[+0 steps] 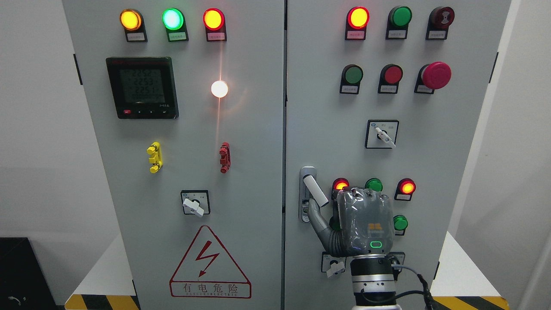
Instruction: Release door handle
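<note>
The grey door handle (pixel 314 189) sits at the left edge of the right cabinet door (pixel 327 129). Its lever is swung out and tilts down to the right from its mount plate (pixel 304 215). My right hand (pixel 335 201) comes up from the bottom edge, its back toward the camera, just right of the handle. Its thumb (pixel 317 217) stretches left and ends just under the lever, by the plate. The other fingers (pixel 359 194) point at the door, right of the lever, and hold nothing. The left arm is out of sight.
Lit indicator lamps (pixel 407 187) and a rotary switch (pixel 333 267) surround the hand on the right door. The left door (pixel 189 129) carries a meter (pixel 142 88), lamps, a switch (pixel 194 203) and a red warning triangle (pixel 209 265). White walls flank the cabinet.
</note>
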Motion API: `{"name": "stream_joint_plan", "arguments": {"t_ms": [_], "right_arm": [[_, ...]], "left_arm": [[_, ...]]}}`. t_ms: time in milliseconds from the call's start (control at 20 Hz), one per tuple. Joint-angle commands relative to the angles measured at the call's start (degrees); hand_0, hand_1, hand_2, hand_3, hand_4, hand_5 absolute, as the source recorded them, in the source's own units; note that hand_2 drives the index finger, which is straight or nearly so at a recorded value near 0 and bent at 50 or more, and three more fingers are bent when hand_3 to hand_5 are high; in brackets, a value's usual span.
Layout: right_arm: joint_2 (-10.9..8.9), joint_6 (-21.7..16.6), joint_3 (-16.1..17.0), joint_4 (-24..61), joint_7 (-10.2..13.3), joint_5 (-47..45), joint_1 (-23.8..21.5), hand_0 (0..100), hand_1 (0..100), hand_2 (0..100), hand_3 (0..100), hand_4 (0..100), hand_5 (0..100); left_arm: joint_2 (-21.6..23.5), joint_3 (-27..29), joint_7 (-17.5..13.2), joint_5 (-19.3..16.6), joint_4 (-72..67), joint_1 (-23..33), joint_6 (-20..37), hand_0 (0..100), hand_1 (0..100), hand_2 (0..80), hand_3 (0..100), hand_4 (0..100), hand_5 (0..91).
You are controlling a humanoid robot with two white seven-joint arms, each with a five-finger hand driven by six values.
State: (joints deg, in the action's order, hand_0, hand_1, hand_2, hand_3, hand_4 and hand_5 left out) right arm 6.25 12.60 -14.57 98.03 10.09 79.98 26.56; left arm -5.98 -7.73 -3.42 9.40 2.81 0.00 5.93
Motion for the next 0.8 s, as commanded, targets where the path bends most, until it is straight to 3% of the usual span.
{"name": "stream_joint_plan", "arguments": {"t_ms": [0, 751], "right_arm": [[-0.01, -0.03, 0.15, -0.03, -0.42, 0.00, -0.10, 54, 29, 98, 100, 98, 100], [-0.01, -0.12, 1.12, 0.32, 0.28, 0.00, -0.19, 54, 30, 98, 100, 98, 100]], "left_arm": [[0.00, 0.00, -0.01, 0.00, 0.00, 0.53, 0.05, 12, 56, 0.0, 0, 0, 0.0], [0.00, 0.00, -0.01, 0.00, 0.00, 0.53, 0.05, 12, 56, 0.0, 0, 0, 0.0]]}}
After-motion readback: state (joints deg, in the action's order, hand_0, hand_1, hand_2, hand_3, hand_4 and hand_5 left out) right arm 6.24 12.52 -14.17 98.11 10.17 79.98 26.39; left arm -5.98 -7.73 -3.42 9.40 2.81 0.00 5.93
